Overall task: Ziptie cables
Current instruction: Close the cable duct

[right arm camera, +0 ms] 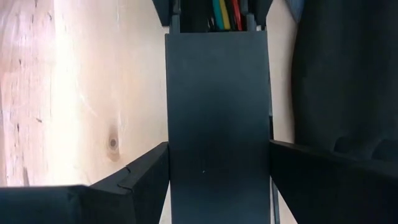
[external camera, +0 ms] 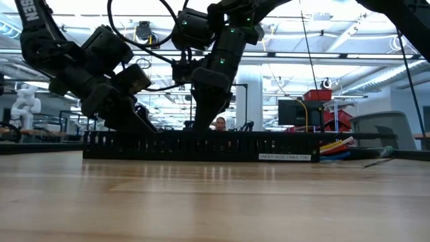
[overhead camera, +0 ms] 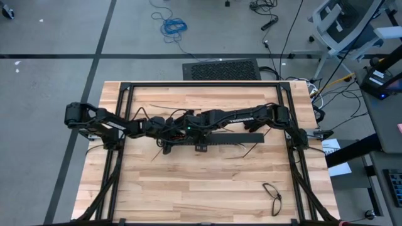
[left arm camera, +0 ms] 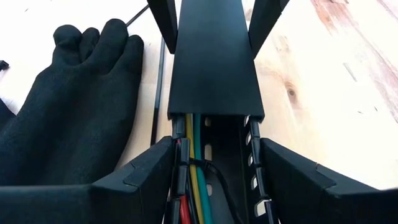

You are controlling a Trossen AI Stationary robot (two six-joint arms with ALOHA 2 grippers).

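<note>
A light wooden worktop [overhead camera: 207,182] carries a long black slotted bar [overhead camera: 220,139], a cable duct, lying across its middle with its long axis running from the left arm's side to the right arm's side. Both dark arms meet over the bar's left-hand half.

The cables [left arm camera: 198,162], red, yellow, green and a thinner black one, lie inside the duct's open channel, running along that same axis. A flat black lid [left arm camera: 214,59] covers the stretch of channel beyond them.

The left tool [left arm camera: 214,177] straddles the duct where the cables are exposed, one finger on each side of the slotted walls. Its jaws are closed on the duct, pressing against both walls. It is the tool nearer the cables, which lie directly between its fingers.

The right tool [right arm camera: 217,171] straddles the lidded part, facing the left tool along the duct, jaws spread to either side of the lid. The cable ends show just past the lid's far edge from it.

A black glove-like cloth [left arm camera: 68,106] lies beside the duct.

In the low view, a small white label [external camera: 285,156] on the bar's side has writing that begins "UNDER DESK CABLE". White lettering on the right arm [overhead camera: 242,115] reads "TROSSEN".
</note>
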